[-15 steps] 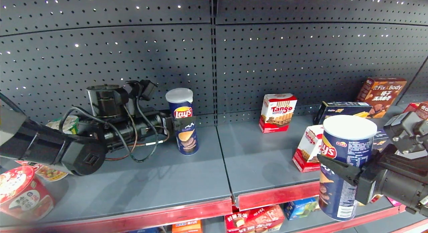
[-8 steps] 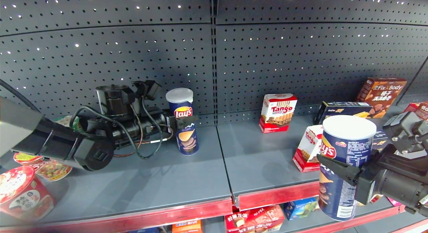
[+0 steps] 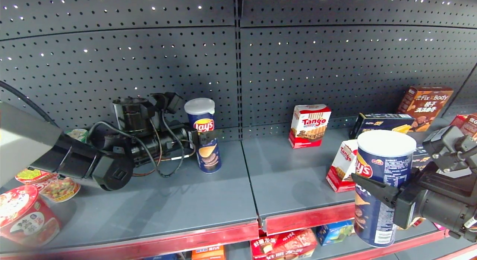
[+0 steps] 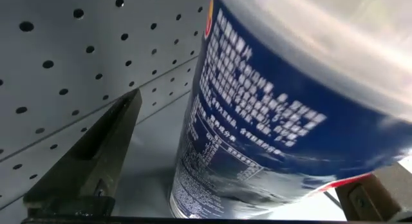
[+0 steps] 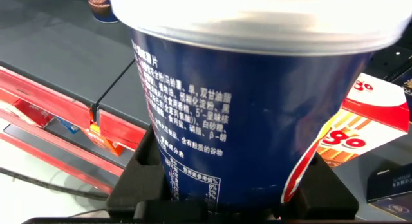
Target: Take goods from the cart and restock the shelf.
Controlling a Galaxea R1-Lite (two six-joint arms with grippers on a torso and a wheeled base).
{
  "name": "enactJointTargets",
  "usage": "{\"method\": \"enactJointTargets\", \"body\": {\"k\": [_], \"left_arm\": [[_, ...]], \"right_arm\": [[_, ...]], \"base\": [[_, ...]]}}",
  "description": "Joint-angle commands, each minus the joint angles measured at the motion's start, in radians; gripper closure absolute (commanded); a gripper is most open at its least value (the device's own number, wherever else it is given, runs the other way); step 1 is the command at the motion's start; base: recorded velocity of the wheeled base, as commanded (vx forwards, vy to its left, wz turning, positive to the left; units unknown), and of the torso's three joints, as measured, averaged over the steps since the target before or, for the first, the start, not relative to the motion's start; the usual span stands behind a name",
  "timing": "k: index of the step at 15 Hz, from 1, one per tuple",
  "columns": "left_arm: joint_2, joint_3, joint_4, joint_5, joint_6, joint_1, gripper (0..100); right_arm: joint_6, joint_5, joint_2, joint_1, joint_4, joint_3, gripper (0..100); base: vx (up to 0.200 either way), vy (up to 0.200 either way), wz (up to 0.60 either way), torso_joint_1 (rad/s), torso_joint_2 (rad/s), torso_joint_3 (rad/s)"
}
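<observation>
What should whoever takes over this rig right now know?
Left gripper: open around the first can, which stands upright at the back of the shelf.
Right gripper: shut on the second can, held upright off the shelf's front edge, in front of a wafer box.
Done: first can set on the shelf.
Left: close the left gripper on the first can and adjust it, then place the second can.
</observation>
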Motion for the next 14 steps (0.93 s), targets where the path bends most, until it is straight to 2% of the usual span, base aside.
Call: {"method": "enactJointTargets", "body": {"k": [1,5,6,14], "left_arm": [[0.003,-0.001,0.000,0.001,0.000,0.000,0],[0.005,-0.004,0.000,-0.001,0.001,0.000,0],[0.009,-0.009,-0.001,0.001,0.001,-0.003,100],[-0.054,-0.003,0.002,0.008,0.000,-0.058,100]], "right_arm": [[0.000,0.000,0.002,0.000,0.000,0.001,100],[0.000,0.000,0.002,0.000,0.000,0.001,100],[0.000,0.000,0.002,0.000,0.000,0.003,100],[0.000,0.000,0.000,-0.001,0.000,0.006,100]], "base": [[0.000,0.000,0.00,0.000,0.00,0.000],[0.000,0.000,0.00,0.000,0.00,0.000],[0.000,0.000,0.00,0.000,0.00,0.000],[0.000,0.000,0.00,0.000,0.00,0.000]]}}
